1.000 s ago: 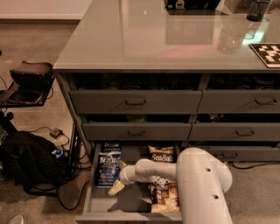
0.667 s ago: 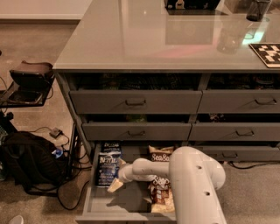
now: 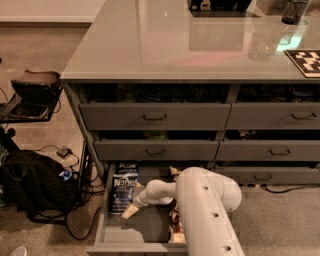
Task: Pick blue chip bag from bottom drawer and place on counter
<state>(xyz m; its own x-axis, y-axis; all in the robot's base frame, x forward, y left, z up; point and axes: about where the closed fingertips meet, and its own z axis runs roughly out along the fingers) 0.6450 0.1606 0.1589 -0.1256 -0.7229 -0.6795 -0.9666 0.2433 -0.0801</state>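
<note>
The blue chip bag (image 3: 122, 192) lies flat at the left of the open bottom drawer (image 3: 145, 229), with white lettering facing up. A second look-alike blue bag (image 3: 128, 166) lies behind it, under the drawer above. My gripper (image 3: 133, 199) reaches left into the drawer, low at the blue bag's right edge. Its tan fingers (image 3: 129, 211) are spread apart and it holds nothing. My white arm (image 3: 205, 210) covers the drawer's right side. The grey-green counter (image 3: 165, 45) spans the top of the cabinet.
Tan-brown chip bags (image 3: 175, 220) peek out beside my arm. Grey drawers with bar handles (image 3: 155, 117) are above. A black backpack (image 3: 30, 187) and cables lie on the floor at left. A checkerboard (image 3: 306, 61) and a cup (image 3: 295, 10) stand on the counter.
My arm's white body has swung a little to the left over the drawer. The gripper stays at the blue bag's right edge. The bags have not moved.
</note>
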